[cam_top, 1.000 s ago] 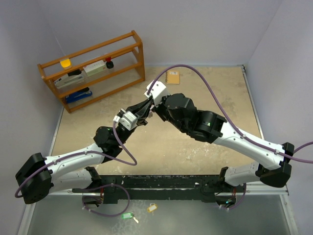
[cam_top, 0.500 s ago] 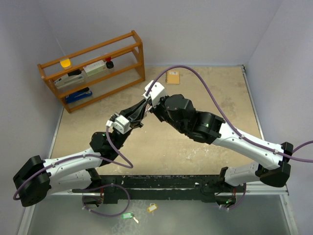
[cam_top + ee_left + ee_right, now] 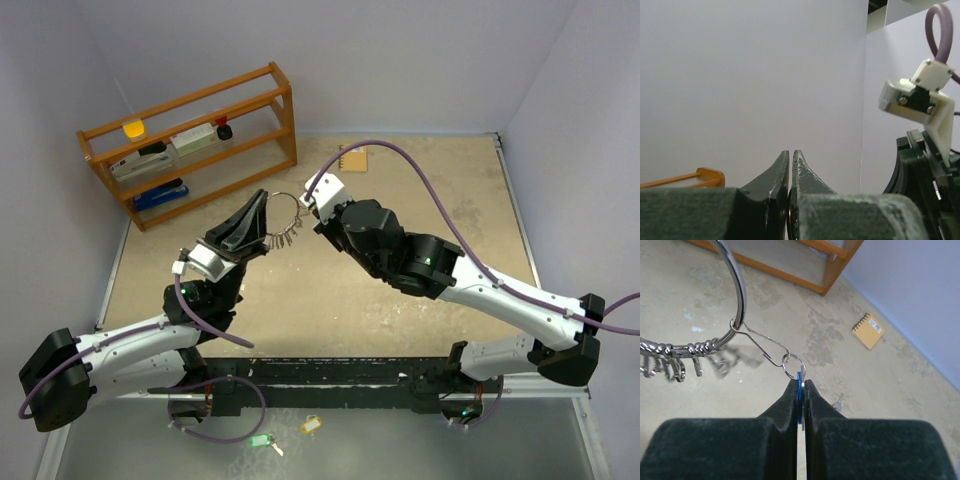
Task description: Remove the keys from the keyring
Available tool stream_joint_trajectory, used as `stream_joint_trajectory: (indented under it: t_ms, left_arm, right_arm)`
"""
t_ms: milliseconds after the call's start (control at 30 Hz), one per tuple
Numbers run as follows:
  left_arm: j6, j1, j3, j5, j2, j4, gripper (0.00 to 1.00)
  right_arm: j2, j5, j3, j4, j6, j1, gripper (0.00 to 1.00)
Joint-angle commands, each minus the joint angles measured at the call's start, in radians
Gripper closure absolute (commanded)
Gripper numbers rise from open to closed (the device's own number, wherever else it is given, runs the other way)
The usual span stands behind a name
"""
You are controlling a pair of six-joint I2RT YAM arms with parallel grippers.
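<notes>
**Top view.** The keyring (image 3: 284,208) was held in the air above the desk (image 3: 330,300), left of centre and toward the far edge, strung between the two end effectors. The left end effector (image 3: 264,197) was clenched. Its tips met the ring's left side and appeared to pinch the wire. The right end effector (image 3: 305,205) was clenched at the ring's right side. The silver bunch (image 3: 283,238) hung beneath the ring. An orange rack (image 3: 190,140) stood at the far left corner, and a notebook (image 3: 352,157) lay by the far edge. A green tag (image 3: 260,440) and a yellow tag (image 3: 311,425) lay on the grey ledge beyond the near edge.

**Left wrist view.** The fingers (image 3: 777,172) were pressed together. What lay between them could not be made out.

**Right wrist view.** The fingers (image 3: 785,407) were closed on the blue-tagged key (image 3: 799,390), of which only a blue edge showed. A split ring (image 3: 791,365) sat just above the tips. It was joined by a wire clip (image 3: 760,345) to the keyring, so the key was not yet off.
</notes>
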State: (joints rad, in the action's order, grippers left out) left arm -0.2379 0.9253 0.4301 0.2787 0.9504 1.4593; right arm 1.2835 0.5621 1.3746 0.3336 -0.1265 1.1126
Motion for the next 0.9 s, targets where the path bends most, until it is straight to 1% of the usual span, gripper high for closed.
stream_joint_trajectory:
  t_ms: [0, 233, 400, 500, 567, 667, 700, 767, 867]
  left_arm:
    - [-0.05, -0.008, 0.02, 0.066, -0.015, 0.089, 1.0]
    - [-0.047, -0.008, 0.017, 0.073, 0.004, 0.054, 1.0]
    - [-0.016, -0.008, 0.075, 0.061, 0.011, -0.136, 1.0]
    - [0.013, -0.008, 0.089, 0.027, 0.037, -0.171, 0.88]
    - [0.03, -0.008, 0.1, -0.014, 0.055, -0.21, 0.82]
    - [0.03, -0.008, 0.128, -0.12, 0.073, -0.316, 0.71]
    - [0.029, -0.008, 0.134, -0.155, 0.078, -0.329, 0.68]
    - [0.027, -0.008, 0.13, -0.202, 0.078, -0.353, 0.62]
    - [0.014, -0.008, 0.108, -0.253, 0.066, -0.361, 0.6]
  right_arm:
    - [-0.078, 0.114, 0.006, -0.001, -0.025, -0.01, 1.0]
    - [-0.091, 0.125, 0.008, -0.012, -0.028, -0.01, 1.0]
    - [-0.087, 0.119, 0.024, -0.009, -0.041, -0.01, 1.0]
    - [-0.069, 0.12, 0.049, 0.009, -0.049, -0.01, 1.0]
    - [-0.058, 0.134, 0.066, 0.015, -0.059, -0.01, 1.0]
    - [-0.05, 0.144, 0.082, 0.007, -0.087, -0.01, 1.0]
    - [-0.05, 0.145, 0.084, 0.002, -0.094, -0.01, 1.0]
    - [-0.051, 0.145, 0.087, -0.002, -0.101, -0.01, 1.0]
    - [-0.053, 0.141, 0.091, -0.003, -0.104, -0.01, 1.0]
